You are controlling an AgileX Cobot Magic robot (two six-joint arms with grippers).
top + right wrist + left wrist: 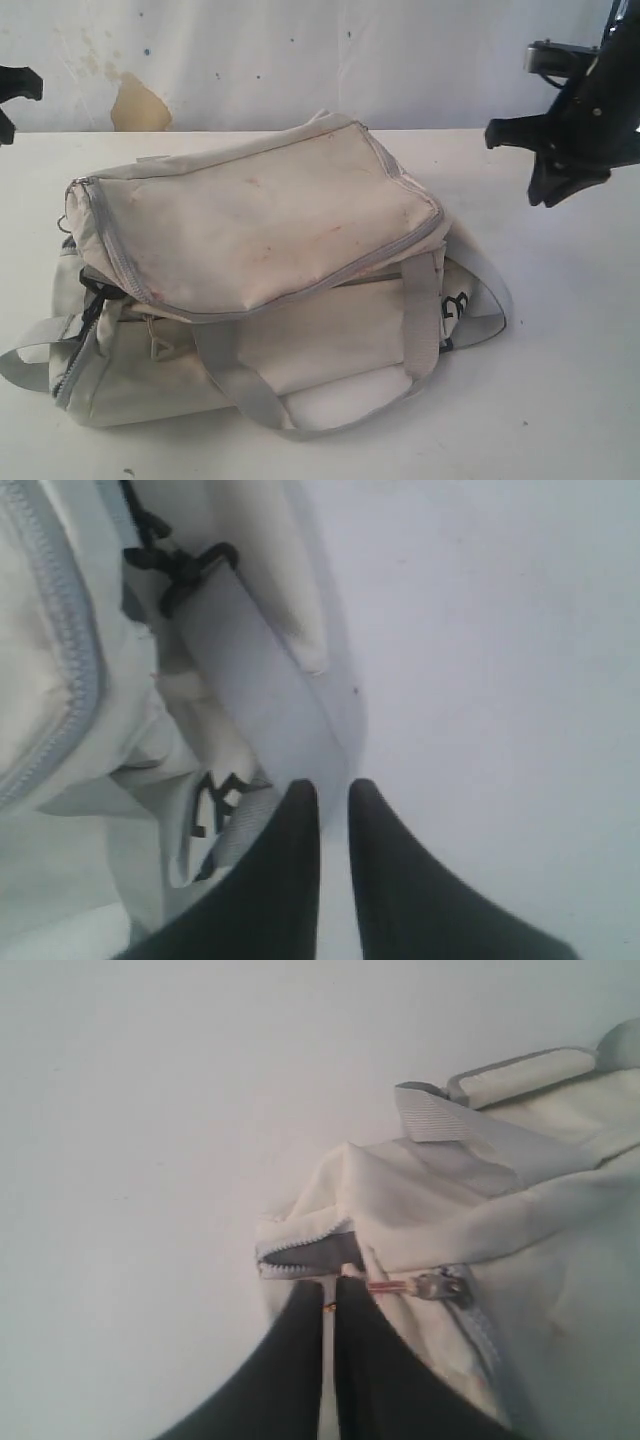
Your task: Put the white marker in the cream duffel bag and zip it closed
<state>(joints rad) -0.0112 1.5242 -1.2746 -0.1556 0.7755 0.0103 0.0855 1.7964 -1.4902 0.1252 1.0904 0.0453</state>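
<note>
Everything is evenly, brightly lit; a soft shadow is thrown on the counter (pixel 560 400) beneath the cream duffel bag (pixel 270 220). Wrist views are blurred.

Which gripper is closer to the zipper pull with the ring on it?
Left. The left gripper hangs close by the zipper pull; the right gripper is at the opposite end of the cream duffel bag, by its grey strap.

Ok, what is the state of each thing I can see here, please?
cream duffel bag: top flap down.
zipper: short stretch open at one end.
left gripper: jaws shut, holding nothing.
right gripper: jaws nearly shut, holding nothing.
white marker: not visible.
</note>
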